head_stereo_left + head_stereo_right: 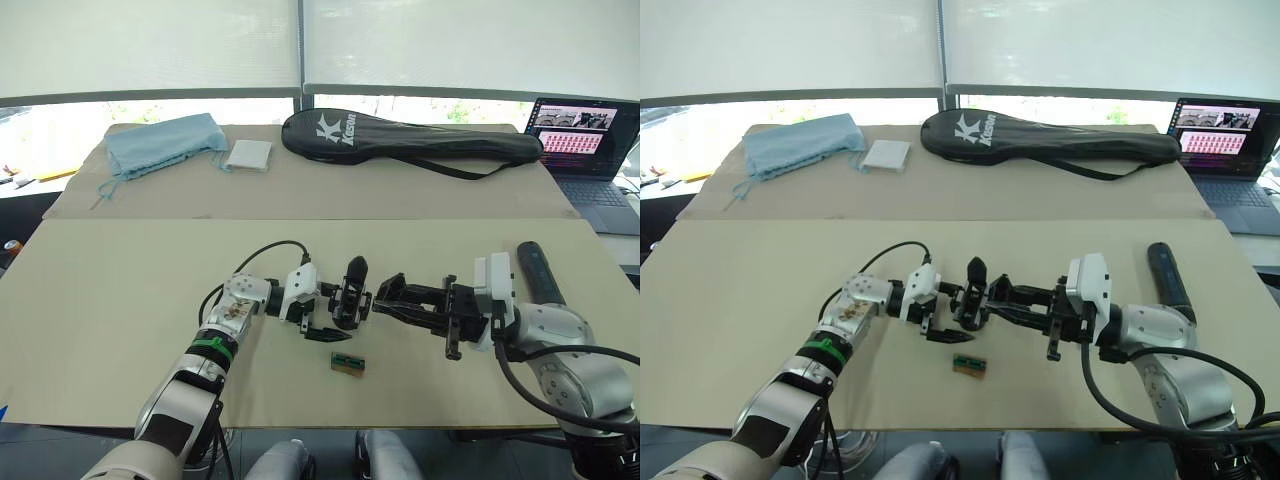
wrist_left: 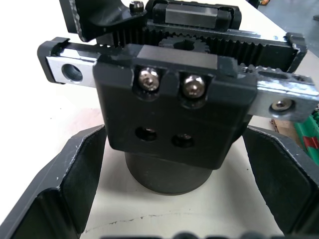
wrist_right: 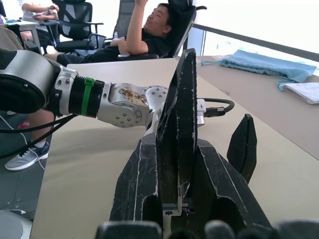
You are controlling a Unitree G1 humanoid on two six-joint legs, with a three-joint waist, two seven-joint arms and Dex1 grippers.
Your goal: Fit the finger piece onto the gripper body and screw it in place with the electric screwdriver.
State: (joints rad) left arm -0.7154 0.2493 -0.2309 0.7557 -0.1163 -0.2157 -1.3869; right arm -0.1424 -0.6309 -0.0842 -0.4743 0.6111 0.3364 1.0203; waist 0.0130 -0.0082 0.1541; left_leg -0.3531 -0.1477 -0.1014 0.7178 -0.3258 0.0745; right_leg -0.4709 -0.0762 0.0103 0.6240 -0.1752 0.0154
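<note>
Worktop (image 1: 120, 300) has open room all round. Electric screwdriver (image 1: 540, 272) lies idle just beyond the right arm, long axis running away from the robot. Gripper body (image 2: 174, 119) stands centre, left tool (image 1: 322, 310) straddling it, unclenched. Right tool (image 1: 1015, 297) clenched on finger piece (image 3: 178, 124), right beside the body

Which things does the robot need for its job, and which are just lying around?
Needed: gripper body, finger piece, electric screwdriver.
Lying about: racket bag, blue cloth, white square, laptop, small green box.
</note>
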